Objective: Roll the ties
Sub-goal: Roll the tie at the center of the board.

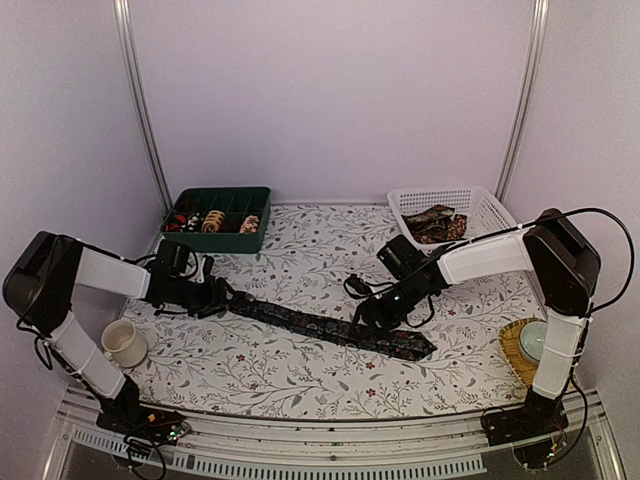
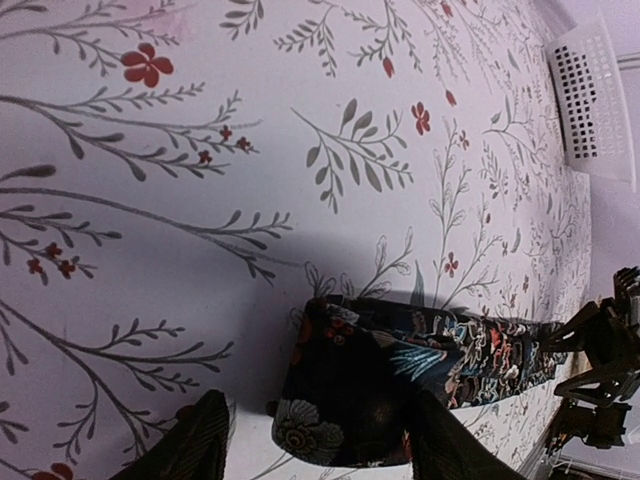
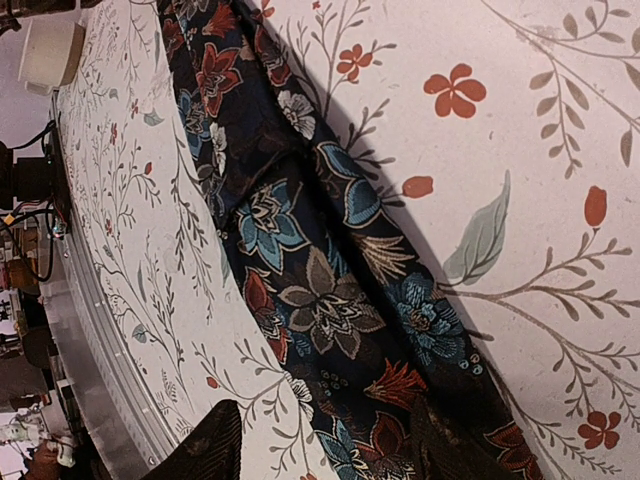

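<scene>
Robot lab booth, plainly.
Left arm [image 1: 110, 272] and right arm [image 1: 490, 255] bolted to a cloth-covered desk [image 1: 300, 380], bare white walls [image 1: 330, 90] on metal rails [image 1: 143, 100] beyond the left hand [image 1: 225, 300], cables [image 1: 356, 288] trailing.

One tie [image 1: 330, 328] laid flat, one mug [image 1: 124, 343], one basket [image 1: 480, 205], one tray [image 1: 255, 215] (compartmented).

Floral table [image 1: 300, 255] carries a tie [image 1: 320, 325] (dark, patterned), tray [image 1: 215, 243], basket [image 1: 483, 207], mug [image 1: 125, 343].
</scene>
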{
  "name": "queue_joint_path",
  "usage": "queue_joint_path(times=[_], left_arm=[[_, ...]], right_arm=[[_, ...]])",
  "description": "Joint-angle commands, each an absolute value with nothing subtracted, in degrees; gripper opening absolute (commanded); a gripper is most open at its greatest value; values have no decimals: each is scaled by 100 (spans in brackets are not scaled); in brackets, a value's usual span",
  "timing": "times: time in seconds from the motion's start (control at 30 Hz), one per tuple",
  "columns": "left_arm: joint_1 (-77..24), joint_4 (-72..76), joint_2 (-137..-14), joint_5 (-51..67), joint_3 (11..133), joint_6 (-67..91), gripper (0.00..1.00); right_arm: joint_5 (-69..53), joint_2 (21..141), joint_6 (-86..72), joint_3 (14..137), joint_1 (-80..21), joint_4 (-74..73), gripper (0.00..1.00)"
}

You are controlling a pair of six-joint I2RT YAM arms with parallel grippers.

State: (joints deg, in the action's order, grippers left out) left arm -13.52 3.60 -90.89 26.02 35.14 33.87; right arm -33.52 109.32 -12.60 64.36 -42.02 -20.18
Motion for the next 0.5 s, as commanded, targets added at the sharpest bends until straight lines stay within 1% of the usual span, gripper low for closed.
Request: queue_joint_path(times=[0.0, 0.3, 0.47], left_arm=[[-1452, 181, -9301, 2391, 3601, 3233, 62], [-1714, 106, -9746, 2292, 3752, 3169, 61], [-1881, 95, -9909, 2283, 3744, 3102, 58]], right_arm=[[-3152, 11233, -1180, 6435, -4225, -2162, 57], [-3155, 11232, -1168, 6459, -4225, -2187, 57], [-3058, 11215, -1143, 6455, -4214, -2239, 57]])
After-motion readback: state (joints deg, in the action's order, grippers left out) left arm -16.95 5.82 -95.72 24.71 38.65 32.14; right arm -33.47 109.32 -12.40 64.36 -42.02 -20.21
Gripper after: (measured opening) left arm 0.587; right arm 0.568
